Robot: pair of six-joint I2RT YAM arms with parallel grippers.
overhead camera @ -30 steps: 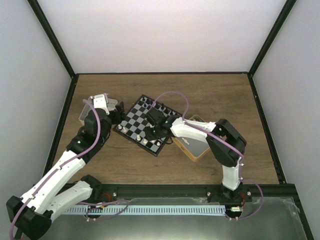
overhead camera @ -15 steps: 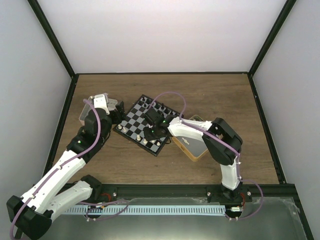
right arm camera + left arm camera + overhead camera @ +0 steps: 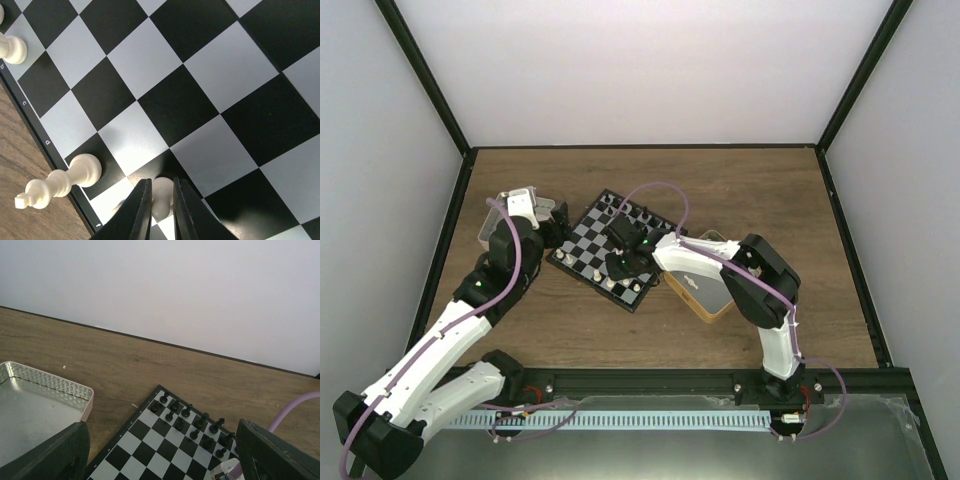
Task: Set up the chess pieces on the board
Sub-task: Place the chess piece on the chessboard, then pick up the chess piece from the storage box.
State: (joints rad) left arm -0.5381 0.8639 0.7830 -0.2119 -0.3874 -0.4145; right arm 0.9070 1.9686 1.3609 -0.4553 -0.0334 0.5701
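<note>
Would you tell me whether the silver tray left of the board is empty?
Empty where visible: the silver tray shows bare metal; the rest is hidden.

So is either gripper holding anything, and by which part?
Right gripper is opening around a white chess piece standing at the edge of the board, one finger on each side; grip height unclear. Left gripper is open, holding nothing.

Lab test cell: white panel walls [image 3: 640, 70], blk frame [image 3: 425, 75], wood tabletop [image 3: 750, 190].
</note>
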